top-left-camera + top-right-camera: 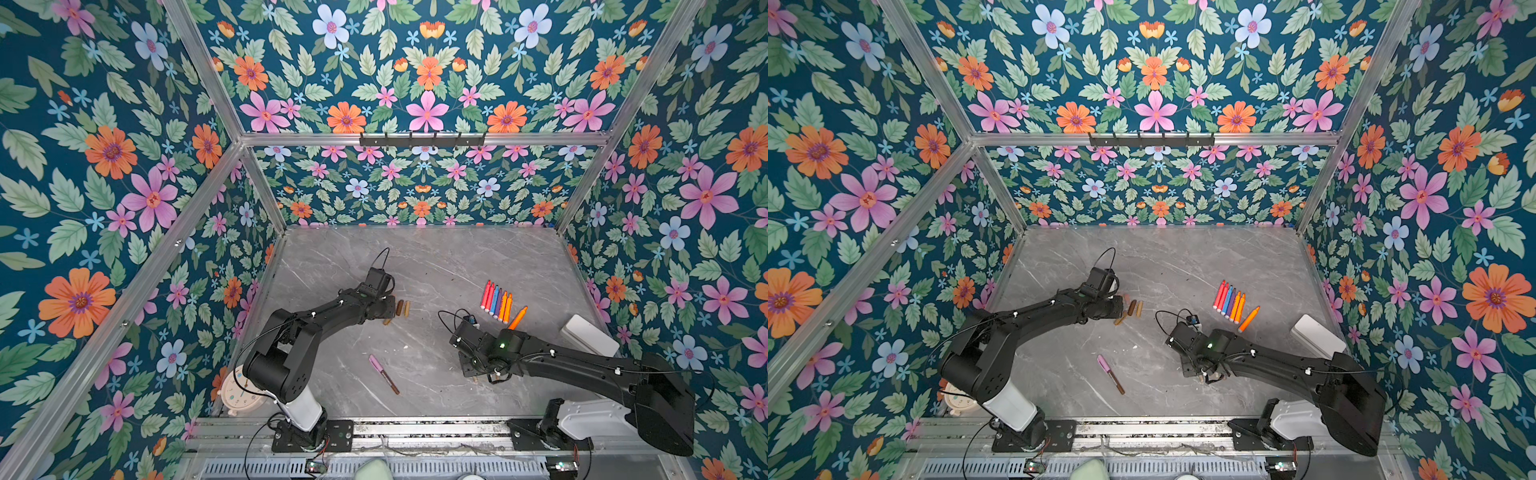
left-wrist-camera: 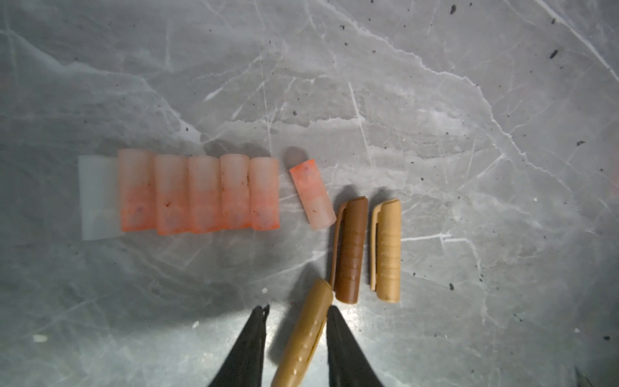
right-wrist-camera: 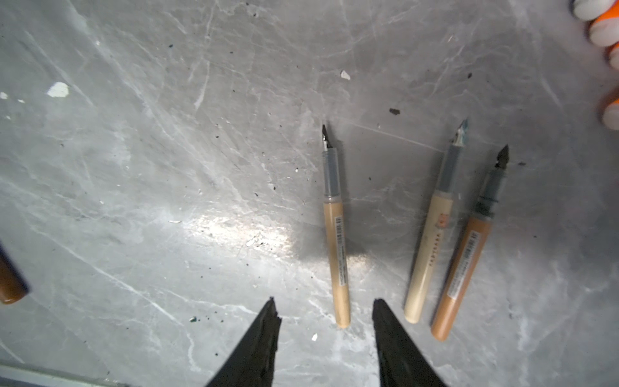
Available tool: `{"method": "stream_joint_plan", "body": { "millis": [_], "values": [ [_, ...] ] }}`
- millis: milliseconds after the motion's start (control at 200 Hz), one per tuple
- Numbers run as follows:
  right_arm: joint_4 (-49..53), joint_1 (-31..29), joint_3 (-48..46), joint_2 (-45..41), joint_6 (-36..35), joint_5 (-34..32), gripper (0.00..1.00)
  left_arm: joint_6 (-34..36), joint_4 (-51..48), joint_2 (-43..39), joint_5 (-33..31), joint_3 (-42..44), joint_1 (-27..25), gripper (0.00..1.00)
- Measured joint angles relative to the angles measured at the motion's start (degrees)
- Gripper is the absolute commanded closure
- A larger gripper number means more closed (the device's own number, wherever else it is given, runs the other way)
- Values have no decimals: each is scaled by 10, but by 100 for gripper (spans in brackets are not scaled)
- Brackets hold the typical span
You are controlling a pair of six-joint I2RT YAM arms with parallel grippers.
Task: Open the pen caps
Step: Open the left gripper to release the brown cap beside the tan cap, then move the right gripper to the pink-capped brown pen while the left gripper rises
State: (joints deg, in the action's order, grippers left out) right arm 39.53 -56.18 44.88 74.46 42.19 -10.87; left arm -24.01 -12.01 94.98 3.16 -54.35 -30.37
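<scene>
A gold pen cap [image 2: 306, 331] lies on the table between the fingers of my left gripper [image 2: 299, 308]. The gripper is open: the cap touches one finger, with a gap to the other. Just beyond lie a brown cap [image 2: 350, 249] and a pale gold cap [image 2: 388, 251]. Past them is a row of translucent orange-tinted caps [image 2: 197, 194], with one loose cap [image 2: 313, 194] beside it. My right gripper [image 3: 324, 301] is open above the table. The end of an uncapped tan pen [image 3: 336, 241] lies just ahead of its fingertips. A pink cap [image 1: 376, 362] sits on a brown pen near the table's front.
Cream [image 3: 432, 234] and brown [image 3: 465, 254] uncapped pens lie beside the tan one. A row of coloured pens [image 1: 496, 301] and a single orange pen [image 1: 517, 318] lie at the middle right. A white box [image 1: 588, 334] sits by the right wall. A clock [image 1: 237, 390] stands at the front left.
</scene>
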Motion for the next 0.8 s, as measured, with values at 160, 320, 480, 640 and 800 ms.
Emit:
{"method": "stream_joint_plan", "body": {
  "millis": [160, 320, 480, 640, 800],
  "values": [
    [-7, -25, 11, 3, -7, 3, 54, 1, -5, -22, -3, -1, 0, 67],
    [-59, -82, 54, 65, -36, 47, 54, -6, 15, -113, -12, 26, 0, 67],
    [-125, -132, 128, 186, -49, 100, 56, -26, 63, -253, -48, 77, 0, 64],
    [-148, -169, 240, 320, -52, 133, 56, -33, 108, -379, -96, 128, 1, 61],
    [-136, -182, 312, 384, -60, 137, 56, -40, 121, -438, -126, 150, 1, 61]
  ]
}}
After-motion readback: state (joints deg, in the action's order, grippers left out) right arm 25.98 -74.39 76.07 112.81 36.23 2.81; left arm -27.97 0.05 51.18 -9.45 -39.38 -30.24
